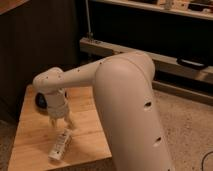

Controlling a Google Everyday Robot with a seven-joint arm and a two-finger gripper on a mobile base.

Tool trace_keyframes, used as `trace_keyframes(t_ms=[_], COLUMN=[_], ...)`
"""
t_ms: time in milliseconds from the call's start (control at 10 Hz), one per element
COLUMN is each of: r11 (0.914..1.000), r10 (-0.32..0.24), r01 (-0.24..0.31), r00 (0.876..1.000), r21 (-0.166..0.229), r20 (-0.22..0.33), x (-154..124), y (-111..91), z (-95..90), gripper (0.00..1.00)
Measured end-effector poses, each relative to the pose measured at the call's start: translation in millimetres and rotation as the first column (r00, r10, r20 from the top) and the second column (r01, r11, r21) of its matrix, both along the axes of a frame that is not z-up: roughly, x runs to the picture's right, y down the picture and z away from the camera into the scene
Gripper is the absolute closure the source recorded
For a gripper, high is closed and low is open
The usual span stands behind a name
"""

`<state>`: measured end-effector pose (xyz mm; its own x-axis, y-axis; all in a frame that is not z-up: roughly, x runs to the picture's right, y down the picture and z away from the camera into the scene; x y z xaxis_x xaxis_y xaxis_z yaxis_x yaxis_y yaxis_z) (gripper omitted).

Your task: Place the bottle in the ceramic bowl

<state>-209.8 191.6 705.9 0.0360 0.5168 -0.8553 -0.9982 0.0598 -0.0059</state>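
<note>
Gripper (60, 121) is held over the mid-table (29, 142), fingers apart, nothing grasped. Bottle (59, 145) is laid flat by the front edge; ceramic bowl (41, 101) is seen toward the back-left corner.

The white bottle (60, 145) lay flat on the surface (30, 142), at five o'clock from the black bowl (41, 101); the claw (60, 121) hung at its twelve o'clock.

Off-white gripper (61, 123) between glossy black ceramic bowl (41, 101) and white, faintly dark-marked bottle (59, 145), over pale yellow-brown, wood-grained tabletop (30, 145).
</note>
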Motion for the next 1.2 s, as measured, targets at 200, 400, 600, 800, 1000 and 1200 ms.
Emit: trace_keyframes(t_ms=[200,400,600,800,1000,1200], r11=[0.9994,0.9919,0.9799,0.9729,0.9651,0.9556], r10=[0.028,0.093,0.128,0.131,0.13,0.135], r01=[-0.027,-0.094,-0.138,-0.149,-0.159,-0.175], r00=[0.999,0.995,0.989,0.985,0.981,0.975], r21=[0.022,0.085,0.145,0.177,0.208,0.237], r20=[-0.021,0.021,0.071,0.109,0.144,0.174], x=[2,0,-1,3,0,-3], y=[8,13,20,30,32,28], z=[-6.7,-13.4,-16.5,-17.9,-19.7,-22.4], gripper=[0.35,0.35,0.35,0.35,0.35,0.35])
